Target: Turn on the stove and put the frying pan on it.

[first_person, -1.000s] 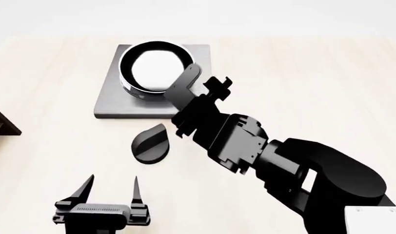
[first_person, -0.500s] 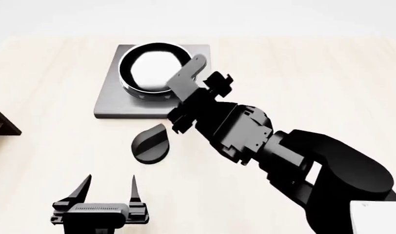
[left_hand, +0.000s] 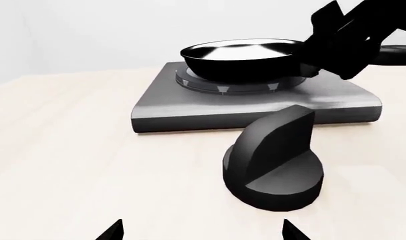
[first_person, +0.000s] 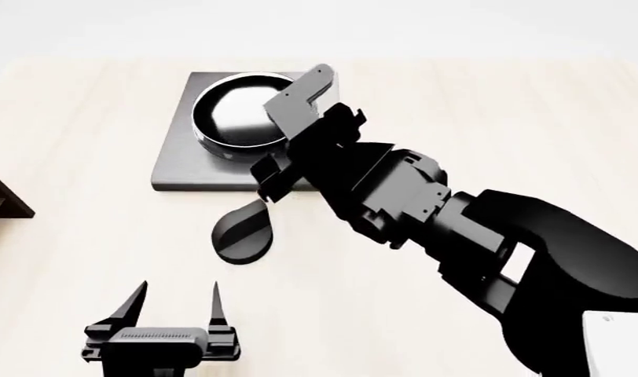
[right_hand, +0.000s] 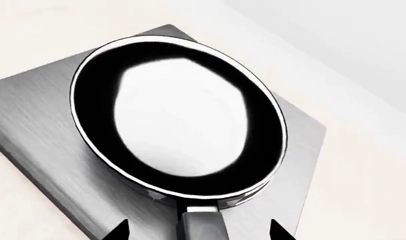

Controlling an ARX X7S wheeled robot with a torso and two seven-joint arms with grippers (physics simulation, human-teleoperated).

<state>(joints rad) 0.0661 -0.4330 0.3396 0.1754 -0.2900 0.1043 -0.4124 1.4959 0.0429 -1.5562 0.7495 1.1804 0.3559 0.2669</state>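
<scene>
The pan point(right_hand: 179, 122) sits on the burner of the stove point(first_person: 183, 161), where the task wants it; the right gripper point(right_hand: 199, 231) has its jaws spread around the handle point(right_hand: 204, 226), not clenched; the left gripper point(first_person: 177, 302) waits empty and released near the knob point(left_hand: 275, 159) on the tabletop point(first_person: 507, 118).

the frying pan point(first_person: 235, 118) sits on the stove point(first_person: 177, 161), over the burner, toward the plate's left and far part. the stove lies on the table point(first_person: 67, 236) ahead of the robot. the knob point(first_person: 243, 231) stands on the table just in front of the stove's near edge (apart from the plate). the right gripper point(right_hand: 197, 231) is at the pan's handle point(right_hand: 204, 226), over the stove's right side. the left gripper point(first_person: 177, 297) is nearer the robot, before the knob and slightly left of it.
</scene>
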